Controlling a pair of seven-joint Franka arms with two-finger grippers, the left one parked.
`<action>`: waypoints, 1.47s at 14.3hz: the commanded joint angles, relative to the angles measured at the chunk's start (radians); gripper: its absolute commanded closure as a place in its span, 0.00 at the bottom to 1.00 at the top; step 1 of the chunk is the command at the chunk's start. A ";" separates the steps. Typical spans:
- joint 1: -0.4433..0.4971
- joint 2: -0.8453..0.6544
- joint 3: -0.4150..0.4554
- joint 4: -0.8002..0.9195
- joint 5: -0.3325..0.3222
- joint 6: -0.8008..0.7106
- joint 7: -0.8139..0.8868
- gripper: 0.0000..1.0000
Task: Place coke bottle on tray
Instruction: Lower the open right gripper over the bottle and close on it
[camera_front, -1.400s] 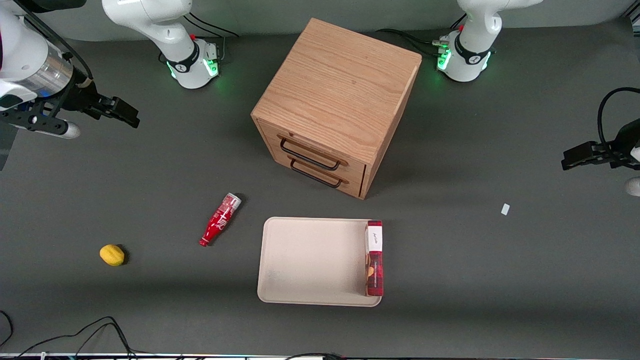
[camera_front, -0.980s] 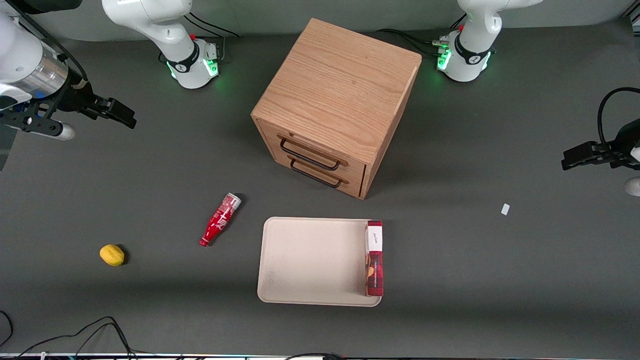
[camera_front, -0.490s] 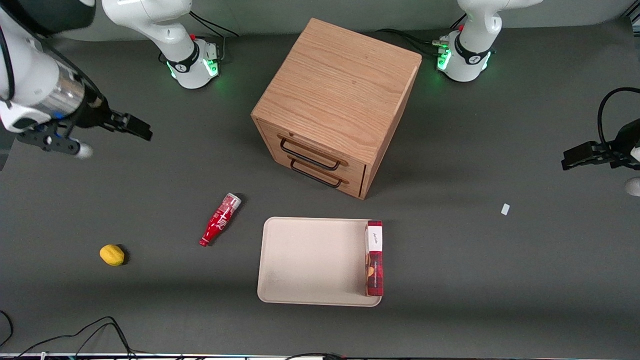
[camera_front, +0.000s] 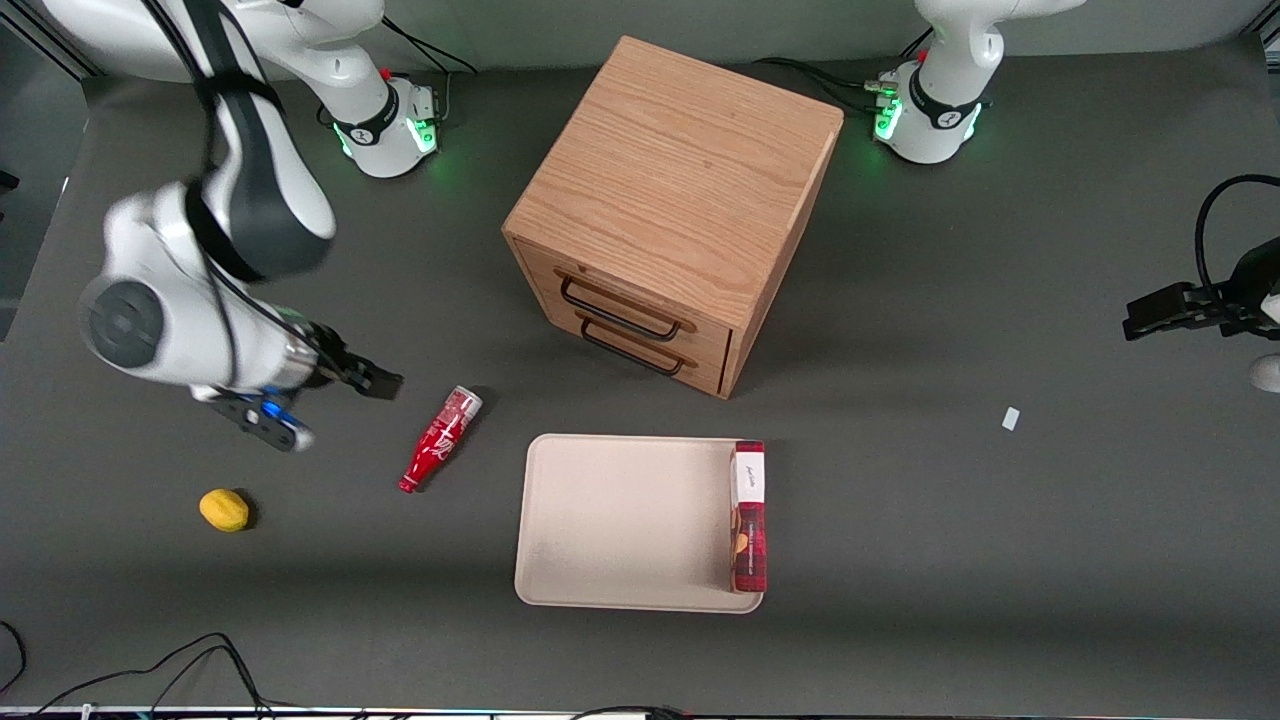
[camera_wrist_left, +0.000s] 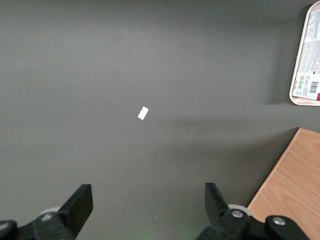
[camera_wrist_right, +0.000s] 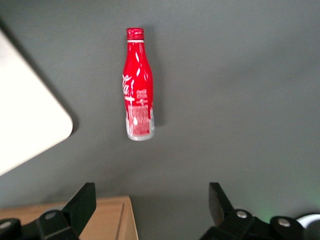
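The coke bottle (camera_front: 441, 440) lies on its side on the dark table, red with white script, silvery base end pointing toward the cabinet; it also shows in the right wrist view (camera_wrist_right: 137, 86). The beige tray (camera_front: 610, 520) lies flat beside it, toward the parked arm's end; one rounded corner shows in the right wrist view (camera_wrist_right: 30, 120). My gripper (camera_front: 372, 381) hangs high above the table, short of the bottle, toward the working arm's end. In the wrist view the gripper (camera_wrist_right: 152, 205) is open and empty, clear of the bottle.
A red-and-white box (camera_front: 749, 515) lies on the tray's edge toward the parked arm. A wooden drawer cabinet (camera_front: 672, 205) stands farther from the front camera than the tray. A yellow lemon (camera_front: 224, 509) lies toward the working arm's end. A small white scrap (camera_front: 1010, 418) lies toward the parked arm.
My gripper has swung down from high at the working arm's end and toward the front camera, ending still high above the table, short of the bottle. The bottle, tray and box have not moved.
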 joint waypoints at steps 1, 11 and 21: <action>0.005 0.079 0.008 -0.044 0.004 0.145 0.075 0.00; 0.022 0.223 0.008 -0.160 -0.007 0.555 0.124 0.00; 0.022 0.221 0.030 -0.197 -0.076 0.635 0.115 1.00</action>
